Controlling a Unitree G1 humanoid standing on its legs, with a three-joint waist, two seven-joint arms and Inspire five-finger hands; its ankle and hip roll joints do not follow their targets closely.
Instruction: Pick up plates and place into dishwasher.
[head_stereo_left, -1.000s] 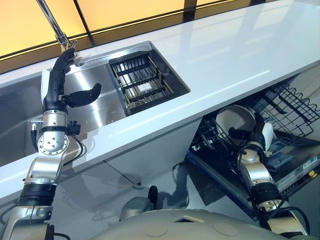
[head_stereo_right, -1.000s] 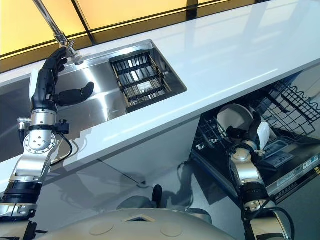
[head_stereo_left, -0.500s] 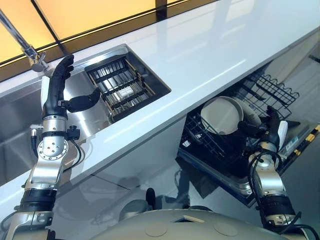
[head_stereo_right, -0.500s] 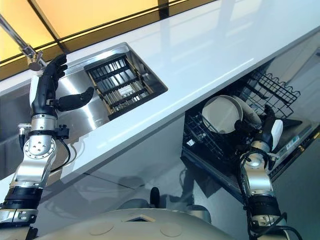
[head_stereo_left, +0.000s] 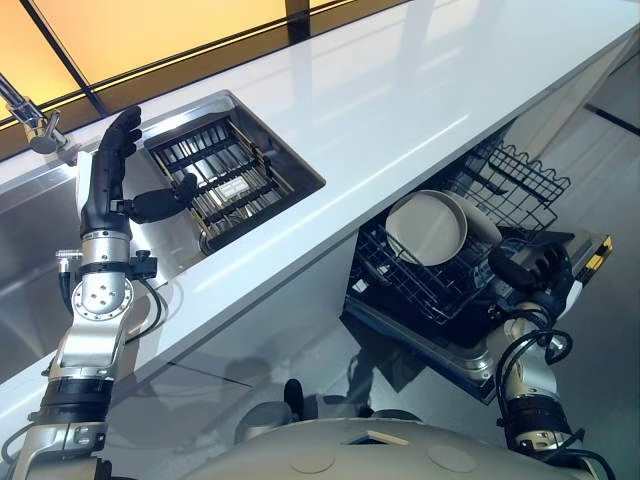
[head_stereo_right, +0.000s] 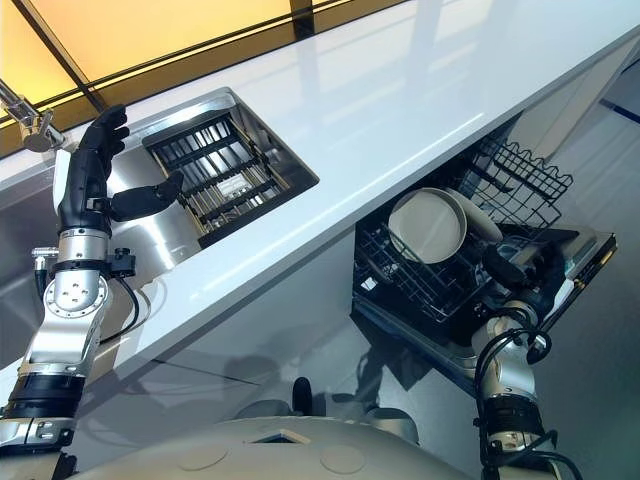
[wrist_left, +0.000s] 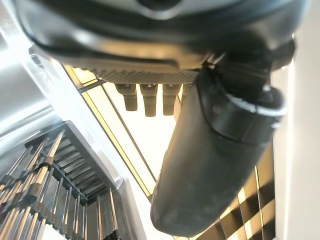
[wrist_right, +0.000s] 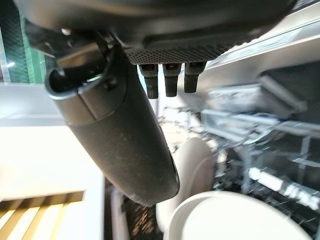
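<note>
White plates (head_stereo_left: 428, 226) standing in the dishwasher rack (head_stereo_left: 420, 285) at centre right, right hand (head_stereo_left: 535, 268) just beside them — fingers spread, empty, left hand (head_stereo_left: 112, 185) raised at upper left over the sink (head_stereo_left: 190, 235) — fingers straight, thumb out.

Two plates (head_stereo_right: 430, 225) upright in the dishwasher rack (head_stereo_right: 400, 285), right hand (head_stereo_right: 528, 272) just beside, fingers relaxed

Glossy white countertop (head_stereo_left: 420, 90); brushed steel sink (head_stereo_left: 40, 250); black wire rack (head_stereo_left: 430, 285).
</note>
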